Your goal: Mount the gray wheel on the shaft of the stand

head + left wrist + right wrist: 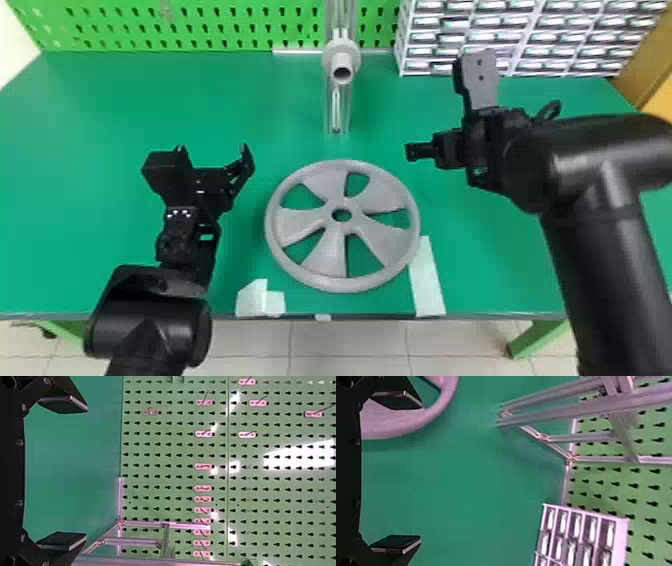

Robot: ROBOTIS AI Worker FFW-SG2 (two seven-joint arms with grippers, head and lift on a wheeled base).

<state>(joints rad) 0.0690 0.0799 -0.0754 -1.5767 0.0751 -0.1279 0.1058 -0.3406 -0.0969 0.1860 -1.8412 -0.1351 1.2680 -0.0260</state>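
The gray wheel (345, 255) lies flat on the green table, in the middle near the front edge. Behind it rises the metal stand (337, 112), its gray shaft (342, 65) pointing toward the robot. My left gripper (212, 150) is over the table left of the wheel, apart from it; in the left wrist view the left gripper (63, 473) is open and holds nothing. To the wheel's right and farther back is my right gripper (440, 115); the right gripper (397, 473) is open and empty in the right wrist view, where part of the wheel (411, 421) and the stand (558, 409) appear.
A drawer cabinet (520, 35) stands at the back right, behind my right gripper. A green pegboard (200, 25) runs along the table's back edge. Pale tape pieces (426, 277) are stuck near the front edge beside the wheel.
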